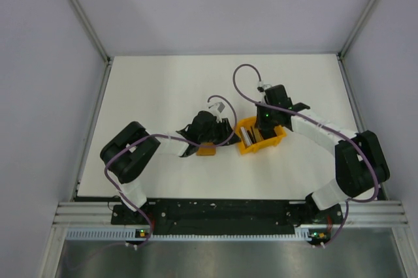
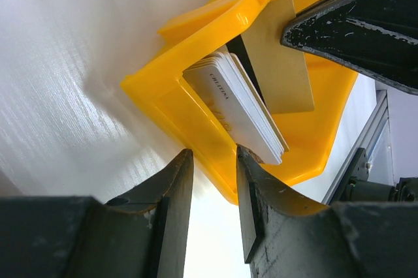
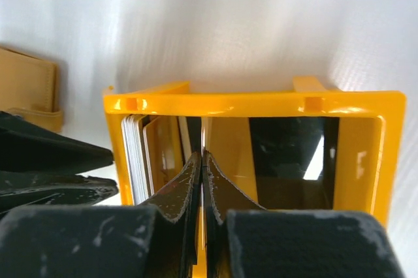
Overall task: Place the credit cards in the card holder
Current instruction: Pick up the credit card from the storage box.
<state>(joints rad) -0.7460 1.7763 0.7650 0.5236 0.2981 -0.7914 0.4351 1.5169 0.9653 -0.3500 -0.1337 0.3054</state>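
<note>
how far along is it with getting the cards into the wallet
Done: nothing yet; the small orange folding wallet shows no card in it. In hand: the right pincer is shut, down among the thin flat cards standing in the yellow plastic bin; whether it pinches one is unclear. The left pincer is open and empty. Left: getting cards out of the bin and into the wallet.

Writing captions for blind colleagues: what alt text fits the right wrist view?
The right hand, fingers shut, appears to pinch a thin card edge-on inside a yellow bin. More cards stand against the bin's left wall; a tan wallet lies outside, left, on the white table.
</note>
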